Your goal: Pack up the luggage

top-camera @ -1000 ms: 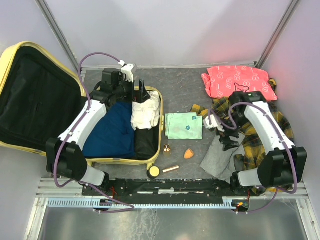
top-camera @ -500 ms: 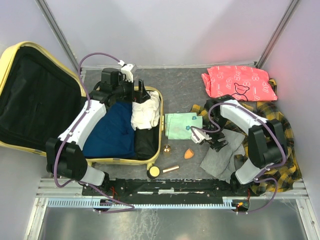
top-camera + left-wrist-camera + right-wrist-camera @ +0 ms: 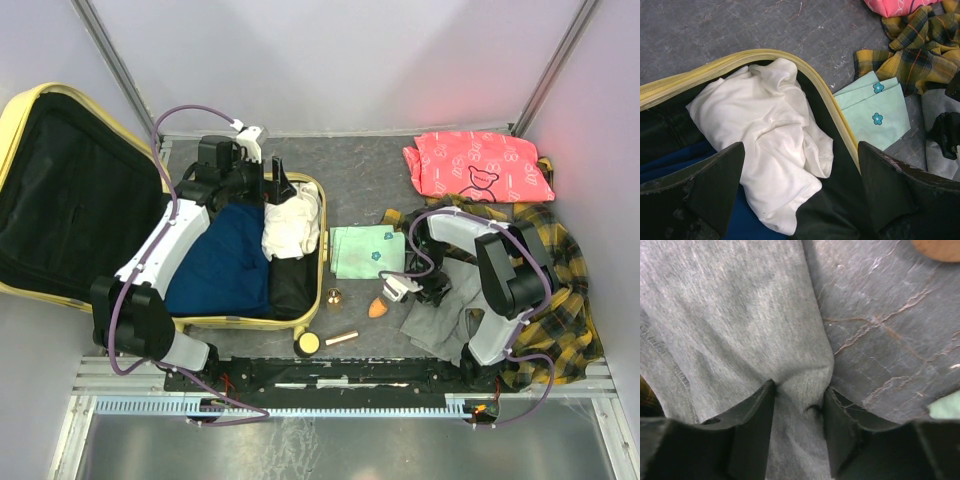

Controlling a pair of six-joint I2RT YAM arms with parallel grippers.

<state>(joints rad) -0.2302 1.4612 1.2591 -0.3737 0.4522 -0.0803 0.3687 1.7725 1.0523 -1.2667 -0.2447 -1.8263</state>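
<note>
Both: L gripper (image 3: 800, 150) spread wide over luggage (image 3: 70, 200), R gripper (image 3: 799, 390) pinching grey cloth (image 3: 730, 315)

Pale lavender walls (image 3: 330, 60) enclose a scratched grey tabletop (image 3: 360, 170), a reddish glow (image 3: 522, 100) tinting the far-right corner.

Light, overhead view: I log even, diffuse brightness; shadows just right of the luggage (image 3: 245, 322) are soft and short. Its lid lining reads near-black, detail lost. Red glow (image 3: 592, 100) on the back wall (image 3: 350, 60), far right of the luggage. Dull sheen on the metal strip (image 3: 300, 440) nearer me than the luggage. Wall posts (image 3: 115, 60) lean inward: wide-angle bend.

Left wrist view: white cloth (image 3: 770, 150) inside the luggage crisp; left gripper (image 3: 801, 145) shaded, soft-edged.

Right wrist view: grey cloth (image 3: 730, 315) weave sharp; right gripper (image 3: 799, 387) dark, blurred.
</note>
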